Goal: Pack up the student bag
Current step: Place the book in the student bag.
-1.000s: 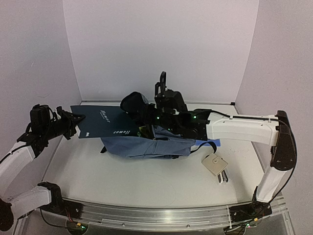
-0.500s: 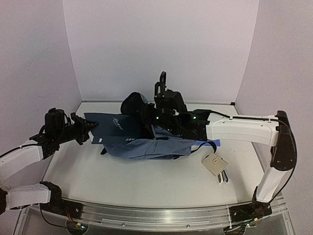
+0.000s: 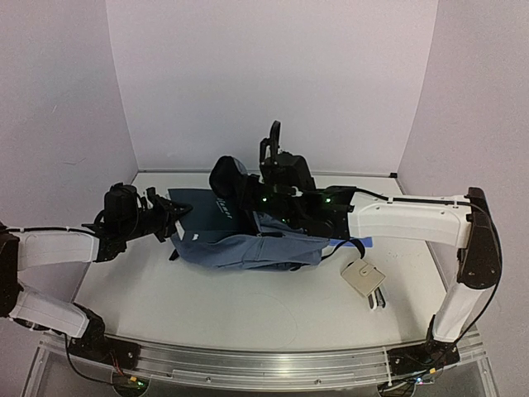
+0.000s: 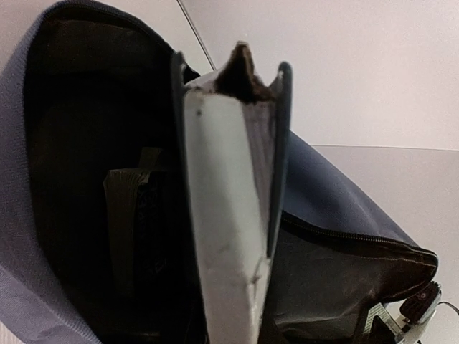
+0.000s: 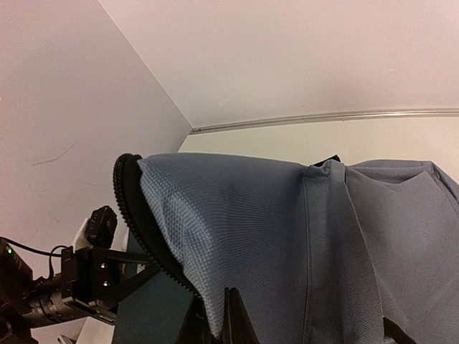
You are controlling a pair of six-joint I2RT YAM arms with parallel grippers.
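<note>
The slate-blue student bag lies mid-table with its opening to the left. My right gripper is shut on the bag's upper flap and holds it up. In the right wrist view the flap's fabric drapes over the fingers. My left gripper is shut on a dark teal notebook, whose far end is inside the opening. In the left wrist view the notebook stands edge-on, white pages showing, against the bag's dark inside. My left fingers are hidden there.
A small beige pouch with a white item beside it lies at the right front. A bright blue edge shows under my right forearm. A black strap end lies at the bag's left. Walls close in left, right and behind.
My left arm has moved right, carrying the notebook from the far left partly into the bag's opening. My right gripper has kept the flap raised.
</note>
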